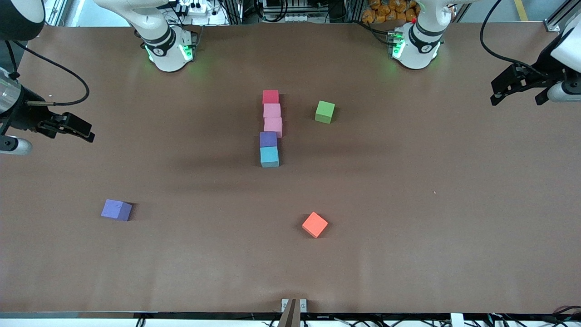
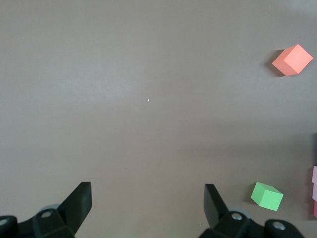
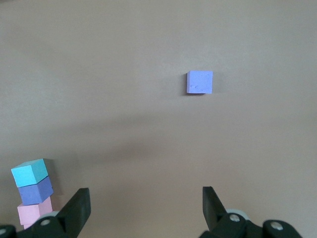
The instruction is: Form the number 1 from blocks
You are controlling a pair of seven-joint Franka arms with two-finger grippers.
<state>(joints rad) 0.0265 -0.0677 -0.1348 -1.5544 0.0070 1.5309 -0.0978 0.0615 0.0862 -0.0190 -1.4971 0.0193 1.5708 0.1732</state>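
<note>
Both arms wait drawn back at their own ends of the table, the left gripper (image 1: pixel 519 93) and the right gripper (image 1: pixel 75 129) each hanging with jaws spread wide and empty.

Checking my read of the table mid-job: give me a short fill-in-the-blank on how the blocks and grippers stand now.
1. The column's block farthest from the front camera is ____, touching a pink block.
2. The light blue block touches the ____ block in the column.
3. Nearest the front camera lies the loose ____ cube.
4. The left gripper and right gripper both stand ____.

Missing words: red; purple; orange; open
</note>
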